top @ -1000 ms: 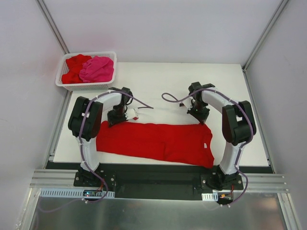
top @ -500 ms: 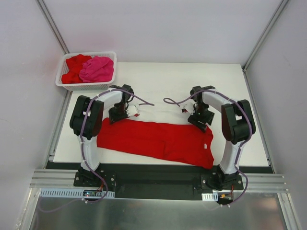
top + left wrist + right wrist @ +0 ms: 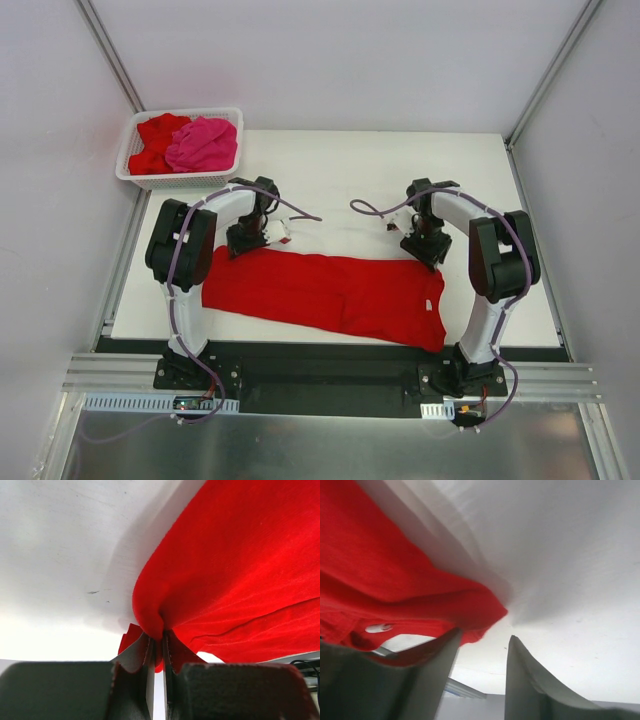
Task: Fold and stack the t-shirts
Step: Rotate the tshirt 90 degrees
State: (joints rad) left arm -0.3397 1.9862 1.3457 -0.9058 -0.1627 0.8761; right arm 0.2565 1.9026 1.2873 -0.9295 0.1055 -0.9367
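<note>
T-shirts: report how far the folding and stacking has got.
Done: one red t-shirt lies folded lengthwise into a long strip across the table. In hand: the left gripper is shut on its far left corner, and the right gripper is open at its far right edge. Left: a second red t-shirt and a pink t-shirt sit crumpled in the basket. No stack exists yet.

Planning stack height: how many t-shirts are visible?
3: a folded red t-shirt on the table, a crumpled red t-shirt and a pink t-shirt in the basket; more may lie hidden beneath.
</note>
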